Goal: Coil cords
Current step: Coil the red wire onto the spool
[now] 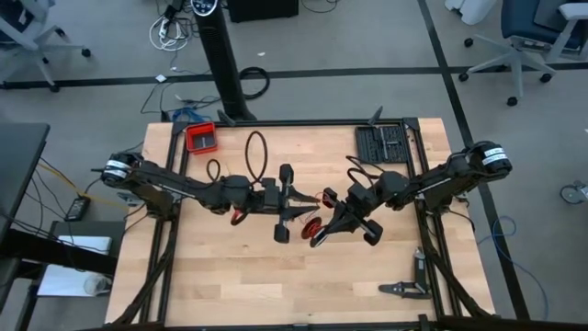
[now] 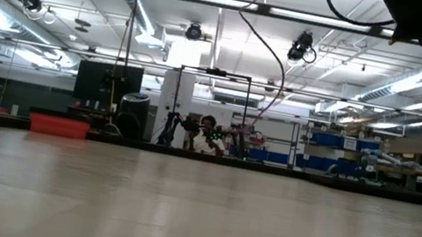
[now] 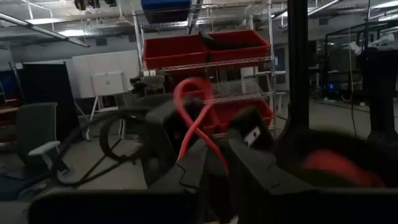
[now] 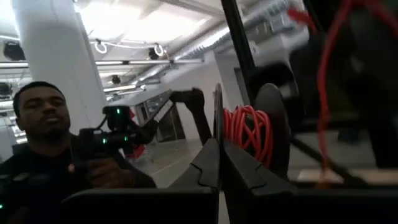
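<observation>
The thin red cord (image 1: pixel 322 196) hangs in the air over the middle of the table, between my two grippers, which meet tip to tip. My left gripper (image 1: pixel 310 204) comes from the table's left and is part open around a strand whose loop (image 3: pixel 194 106) stands up past its fingers. My right gripper (image 1: pixel 321 232) comes from the right, fingers shut, with a small wound red bundle (image 4: pixel 247 132) at its tips. The low view shows a tabletop bare but for the red tray, with both grippers well above it. My left gripper has a single strand of the cord (image 3: pixel 205 152) between its two fingers, coming nearly level from the table's left. The strand rises past the fingertips into a crossed loop, clear of the table. My right gripper is shut at the wound bundle (image 4: pixel 239 146), coming nearly level from the table's right. Its own fingers (image 4: pixel 208 165) hide the place of contact. The bundle is lifted clear, and one strand (image 4: pixel 324 81) runs off toward the left gripper.
A red tray (image 1: pixel 200 137) lies at the far left of the table. At the far right is a black tool case (image 1: pixel 384 142), and near the front right a dark tool (image 1: pixel 404 288). A person (image 4: pixel 43 124) stands beyond the table.
</observation>
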